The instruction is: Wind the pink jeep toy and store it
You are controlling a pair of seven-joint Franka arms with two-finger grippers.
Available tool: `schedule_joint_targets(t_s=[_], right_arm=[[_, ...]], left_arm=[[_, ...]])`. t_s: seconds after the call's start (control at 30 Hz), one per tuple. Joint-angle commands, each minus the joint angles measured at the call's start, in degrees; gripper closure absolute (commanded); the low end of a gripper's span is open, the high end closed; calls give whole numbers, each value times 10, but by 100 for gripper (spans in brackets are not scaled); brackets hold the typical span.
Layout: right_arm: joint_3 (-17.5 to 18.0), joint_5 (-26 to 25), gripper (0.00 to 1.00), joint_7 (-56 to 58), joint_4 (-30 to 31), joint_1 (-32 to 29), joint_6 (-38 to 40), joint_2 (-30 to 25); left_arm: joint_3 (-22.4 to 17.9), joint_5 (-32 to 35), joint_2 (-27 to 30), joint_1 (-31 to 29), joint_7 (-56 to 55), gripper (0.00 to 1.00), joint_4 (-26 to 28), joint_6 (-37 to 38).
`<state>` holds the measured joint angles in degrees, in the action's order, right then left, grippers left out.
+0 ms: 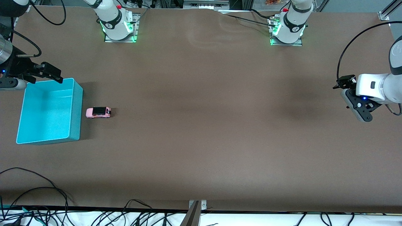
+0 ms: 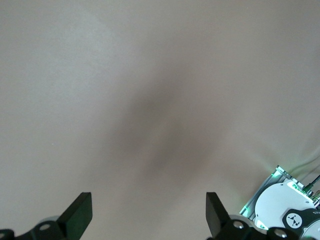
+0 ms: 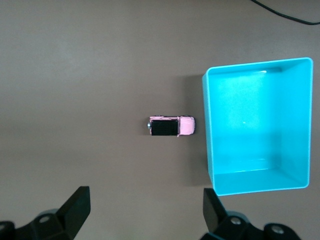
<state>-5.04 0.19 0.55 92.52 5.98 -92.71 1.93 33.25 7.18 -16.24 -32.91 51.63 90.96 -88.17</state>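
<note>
The pink jeep toy (image 1: 98, 112) (image 3: 171, 126) stands on the brown table, close beside the teal bin (image 1: 76, 94) (image 3: 208, 130), on the side toward the left arm's end. Its black roof faces up. The bin has nothing in it. My right gripper (image 1: 14, 84) (image 3: 145, 212) hangs high over the table by the bin's corner, open, with nothing between its fingers (image 3: 77, 205). My left gripper (image 1: 361, 108) (image 2: 148, 215) waits high over bare table at the left arm's end, also open and holding nothing.
Both arm bases (image 1: 119, 28) (image 1: 287, 31) stand along the table's edge farthest from the front camera; the left arm's base (image 2: 287, 212) also shows in the left wrist view. Loose cables (image 1: 47, 204) lie along the nearest edge. Brown tabletop (image 1: 220, 125) stretches between bin and left gripper.
</note>
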Motion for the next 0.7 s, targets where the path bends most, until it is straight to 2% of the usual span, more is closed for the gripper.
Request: schedule_joint_targets(t_s=[0.0,0.53,0.67], right_arm=[[-1,11,0,-2,-11,-2,4,4],[-1,10,0,-2,-11,-4,2,4],[-1,10,0,-2,-11,-5,4,4]], left_arm=[[1,17,24,-8,-7,0,0,9],[-8,17,43,-8,-9,0,-12,9],[-20,14,63,8,-42,0,-3,8]])
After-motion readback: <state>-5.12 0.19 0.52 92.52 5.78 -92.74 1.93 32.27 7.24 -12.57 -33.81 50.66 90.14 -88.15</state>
